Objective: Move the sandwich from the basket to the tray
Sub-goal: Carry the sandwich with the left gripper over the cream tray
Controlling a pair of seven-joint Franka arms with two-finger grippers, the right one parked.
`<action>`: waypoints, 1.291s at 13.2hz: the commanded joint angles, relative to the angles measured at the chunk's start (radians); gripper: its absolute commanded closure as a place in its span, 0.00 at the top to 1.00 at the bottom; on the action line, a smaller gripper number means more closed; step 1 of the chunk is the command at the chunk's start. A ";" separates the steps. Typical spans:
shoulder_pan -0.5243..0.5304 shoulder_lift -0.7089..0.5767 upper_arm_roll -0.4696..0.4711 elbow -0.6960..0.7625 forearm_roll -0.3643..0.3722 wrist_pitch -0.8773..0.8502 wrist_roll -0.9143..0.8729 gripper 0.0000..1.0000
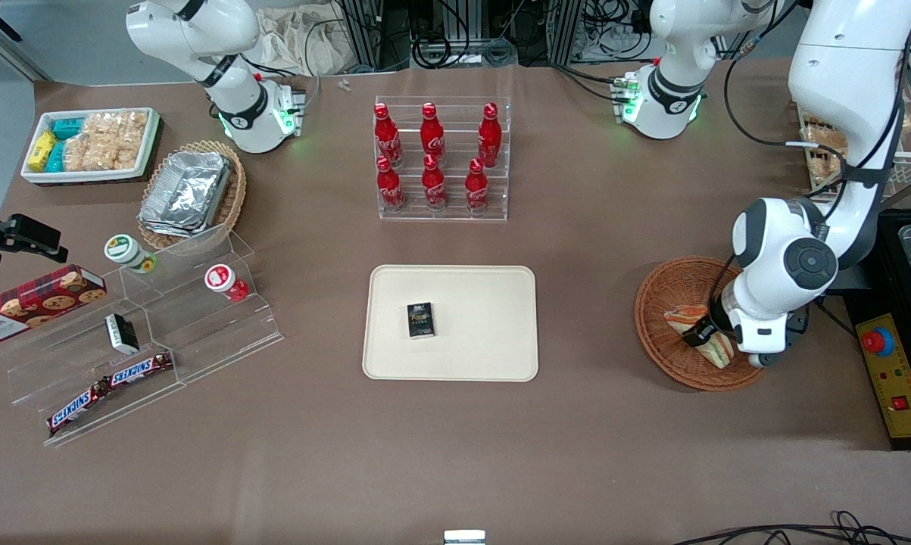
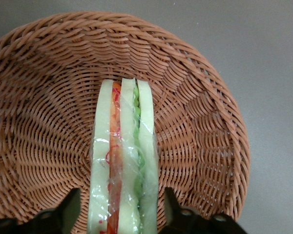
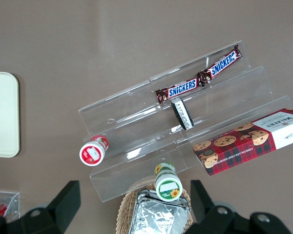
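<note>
The sandwich (image 1: 684, 317), a wrapped wedge of pale bread with red, orange and green layers, lies in the reddish-brown wicker basket (image 1: 667, 291) toward the working arm's end of the table. My left gripper (image 1: 702, 334) is down in the basket, open, with one finger on each side of the sandwich. In the left wrist view the sandwich (image 2: 124, 156) stands on edge between the black fingers (image 2: 71, 205), with a small gap at each side, on the basket's weave (image 2: 49, 97). The cream tray (image 1: 485, 356) lies mid-table and holds a small black box (image 1: 420, 319).
A clear rack of red bottles (image 1: 441, 159) stands farther from the camera than the tray. Toward the parked arm's end are a stepped acrylic stand (image 1: 198, 333) with Snickers bars, a cookie box (image 1: 31, 299), a foil-filled tan basket (image 1: 190, 189) and a white snack bin (image 1: 92, 144). A yellow control box (image 1: 890, 378) lies beside the basket.
</note>
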 commanded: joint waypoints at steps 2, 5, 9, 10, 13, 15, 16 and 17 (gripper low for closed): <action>-0.003 -0.033 -0.004 -0.006 0.031 -0.018 -0.004 0.00; -0.009 -0.114 -0.011 0.083 0.033 -0.252 0.069 0.00; -0.079 -0.119 -0.082 0.437 0.018 -0.714 0.189 0.00; -0.099 -0.084 -0.109 0.527 0.016 -0.779 0.189 0.00; -0.186 0.029 -0.191 0.625 0.013 -0.786 0.187 0.00; -0.278 0.126 -0.202 0.675 0.013 -0.749 0.187 0.00; -0.323 0.166 -0.202 0.686 0.014 -0.712 0.183 0.00; -0.361 0.206 -0.202 0.688 0.016 -0.653 0.189 0.00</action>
